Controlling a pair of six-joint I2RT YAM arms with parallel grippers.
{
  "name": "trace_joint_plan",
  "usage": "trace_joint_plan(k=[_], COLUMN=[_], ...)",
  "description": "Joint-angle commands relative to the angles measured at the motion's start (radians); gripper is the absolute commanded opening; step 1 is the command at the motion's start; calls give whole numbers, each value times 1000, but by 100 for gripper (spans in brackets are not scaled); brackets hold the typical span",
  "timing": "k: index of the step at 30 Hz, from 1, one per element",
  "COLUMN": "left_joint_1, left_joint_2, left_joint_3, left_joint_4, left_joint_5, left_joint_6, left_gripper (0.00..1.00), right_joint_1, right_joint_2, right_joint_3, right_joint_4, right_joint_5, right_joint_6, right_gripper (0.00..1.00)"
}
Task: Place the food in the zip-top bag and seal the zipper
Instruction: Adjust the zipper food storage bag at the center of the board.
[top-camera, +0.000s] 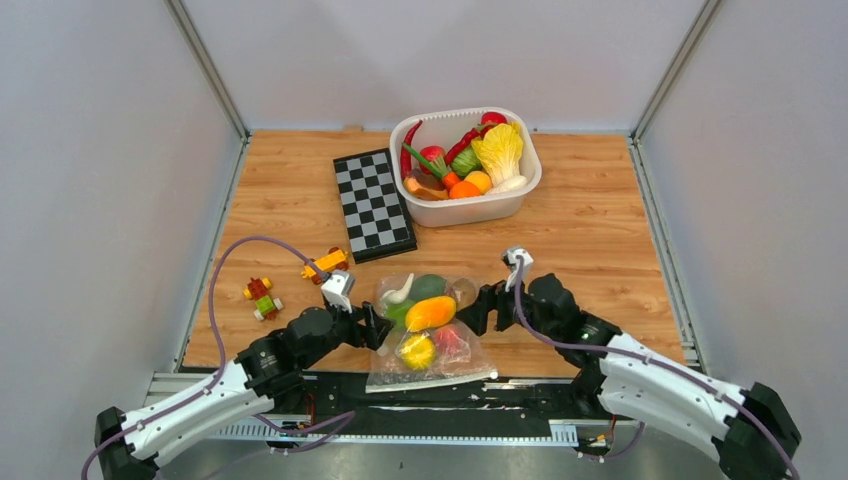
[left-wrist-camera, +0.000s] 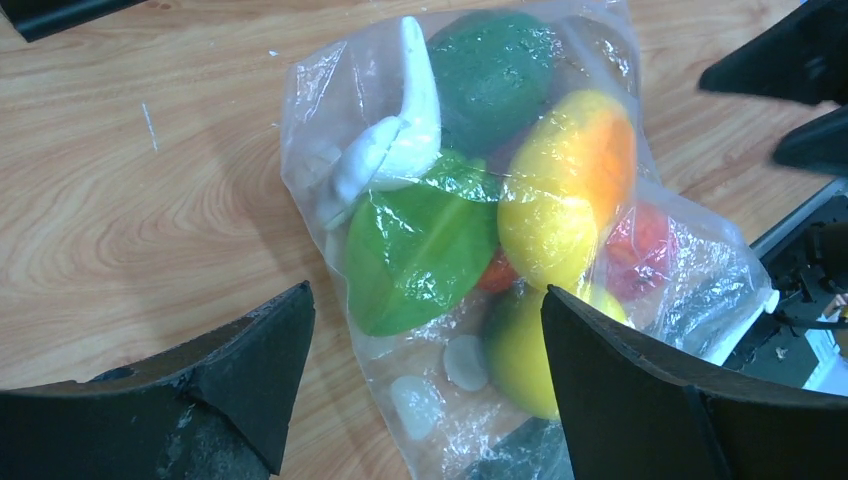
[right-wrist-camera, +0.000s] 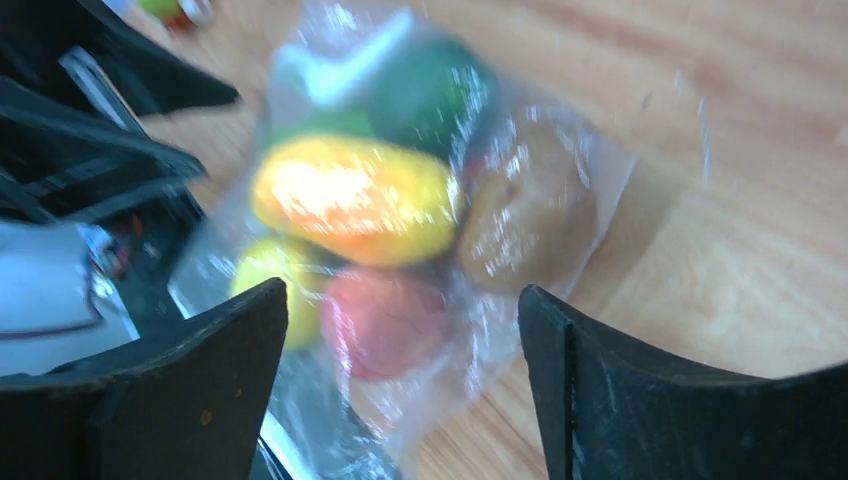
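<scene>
The zip-top bag (top-camera: 476, 358) lies flat at the near middle of the table, with its whitish zipper (top-camera: 432, 380) along the near edge over the black base plate. I cannot tell whether it is sealed. Inside is food: a yellow-orange mango (top-camera: 430, 313), a dark green fruit (left-wrist-camera: 495, 70), a green leafy vegetable with a white stem (left-wrist-camera: 420, 245), a red piece (right-wrist-camera: 385, 320), a yellow fruit (top-camera: 417, 350) and a brown one (right-wrist-camera: 530, 205). My left gripper (top-camera: 375, 325) is open at the bag's left side. My right gripper (top-camera: 480, 310) is open at its right side. Neither holds anything.
A white tub (top-camera: 465, 205) with more toy fruits and vegetables stands at the back. A folded chessboard (top-camera: 372, 205) lies to its left. Two toy brick cars (top-camera: 262, 297) (top-camera: 325, 265) sit left of the bag. Grey walls enclose the table.
</scene>
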Motion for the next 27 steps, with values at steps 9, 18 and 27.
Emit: trace_joint_plan(k=[9,18,27], left_joint_1=[3,4,4], left_joint_2=[188,354,456], left_joint_3=[27,21,52], left_joint_4=[139,387,550], left_joint_5=[-10,93,89], left_joint_6=[-9,-8,31], left_gripper=[100,100,99], right_joint_1=[-148,-161,-218], right_joint_2=[-48,179,374], right_joint_3=[-85,-70,29], right_joint_4=[217,398,560], right_joint_5=[10,-121,-256], right_joint_6=[213,260,281], right_gripper=[97,97,97])
